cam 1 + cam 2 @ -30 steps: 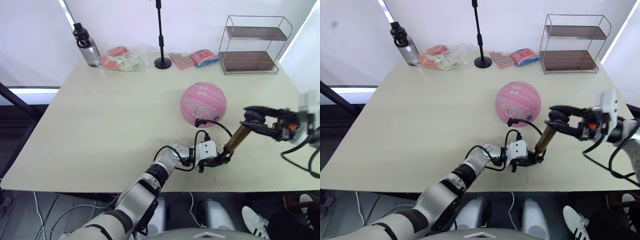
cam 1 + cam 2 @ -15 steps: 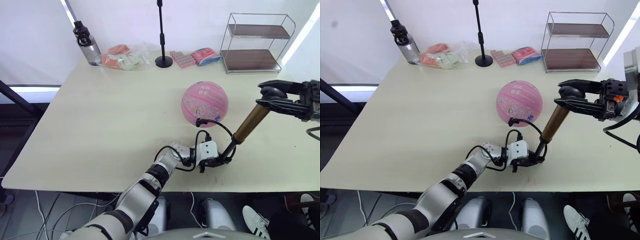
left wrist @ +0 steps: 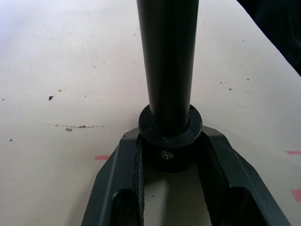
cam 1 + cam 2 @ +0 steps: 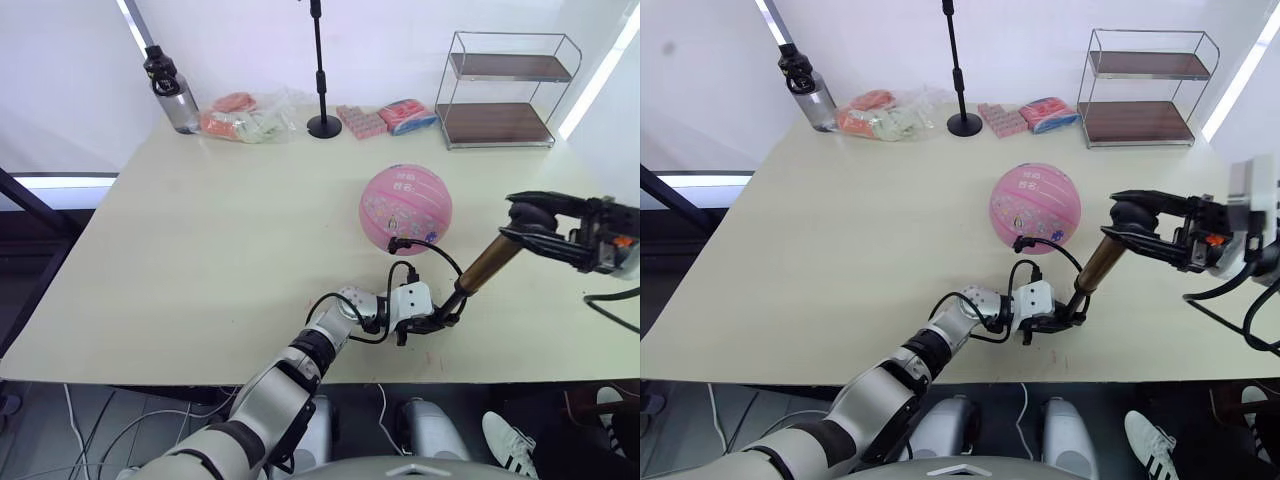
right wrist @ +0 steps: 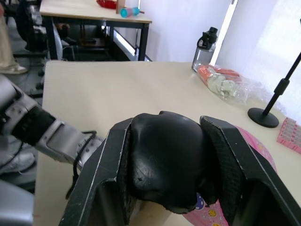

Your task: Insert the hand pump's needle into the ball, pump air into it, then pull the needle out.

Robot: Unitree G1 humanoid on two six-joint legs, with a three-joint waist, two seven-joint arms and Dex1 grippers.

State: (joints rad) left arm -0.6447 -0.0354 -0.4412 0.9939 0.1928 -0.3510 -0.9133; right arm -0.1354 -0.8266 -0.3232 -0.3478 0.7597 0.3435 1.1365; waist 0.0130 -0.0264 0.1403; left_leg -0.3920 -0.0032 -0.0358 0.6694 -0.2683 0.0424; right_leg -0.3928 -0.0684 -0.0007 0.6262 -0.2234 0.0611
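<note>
Right tool [image 4: 527, 222] is pinching the black handle of the hand pump [image 4: 488, 263], which slants down to the left tool [image 4: 447, 318], clamped round its base on the tabletop [image 4: 200, 250]. The pink ball [image 4: 405, 209] sits just beyond the left tool, with the hose's needle [image 4: 393, 243] stuck in its near side.

hand pump [image 4: 489, 262]: glossy bronze metal | ball [image 4: 405, 209]: matt pink rubber

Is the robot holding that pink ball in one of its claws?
No. The pink ball sits free on the table, while the left gripper clamps the hand pump at its base and the right gripper grips its handle.
</note>
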